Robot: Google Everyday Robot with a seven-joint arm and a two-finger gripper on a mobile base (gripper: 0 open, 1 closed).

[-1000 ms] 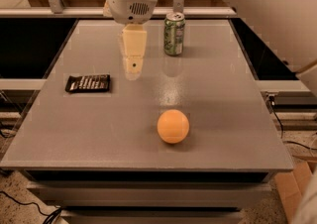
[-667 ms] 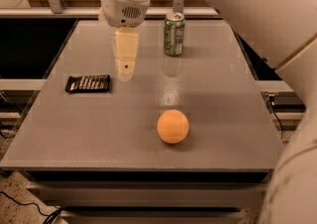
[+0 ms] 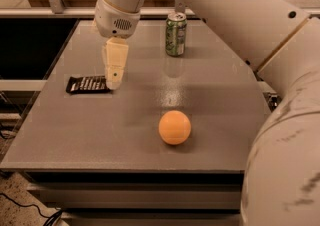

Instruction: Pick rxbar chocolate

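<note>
the hand point(image 3: 114, 80), spread or pressed together i cannot tell, hangs just beside the right end of the rxbar chocolate point(image 3: 88, 84) on the tabletop point(image 3: 125, 145), so this looks like the approach step, and the next move calls for centring over the bar and lowering.

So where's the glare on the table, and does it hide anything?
Camera view: a pale sheen on the grey tabletop in front of the green drink can hides nothing; the shiny black wrapped bar shows clearly, the cream gripper at its right end.

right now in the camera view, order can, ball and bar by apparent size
1-2. can and ball, about alike; ball is nearer.
3. bar, with the gripper at its right end.
</note>
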